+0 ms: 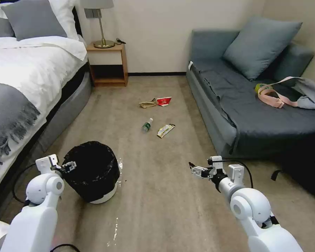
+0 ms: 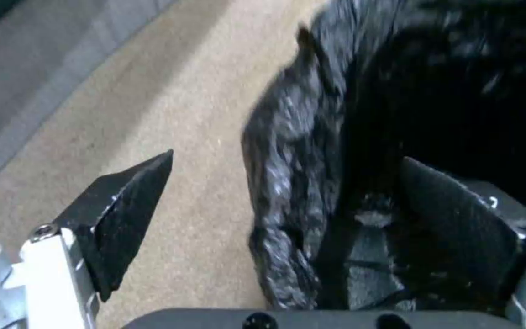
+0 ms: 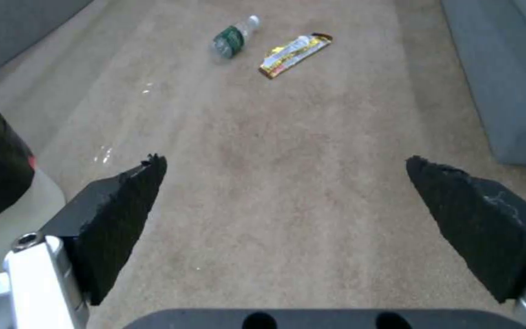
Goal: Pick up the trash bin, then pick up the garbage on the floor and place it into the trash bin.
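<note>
The trash bin (image 1: 92, 171) stands on the carpet (image 1: 157, 196) near the foot of the bed (image 1: 28, 80), on the robot's left, with its black liner bag (image 2: 312, 151) spilling over the rim. The left gripper (image 1: 69, 166) is positioned at the near-left edge of the bin: in the left wrist view one finger sits outside the wall over bare carpet and the other sits inside the bag, so the parted jaws straddle the rim. This placement suits a pinch on the rim, which appears to be the only thin edge the bin offers; the jaws have not closed on it. The right gripper (image 1: 196, 170) hangs above open carpet in front of the sofa (image 1: 241, 105), jaws spread wide and holding nothing, pointed toward the litter. The garbage lies well ahead of both arms: a bottle (image 3: 234, 35) and a snack wrapper (image 3: 293, 54) just beside each other, and farther off a brown paper bag (image 1: 148, 103) touching a red-and-white carton (image 1: 163, 101). The bin pickup is judged the current step.
</note>
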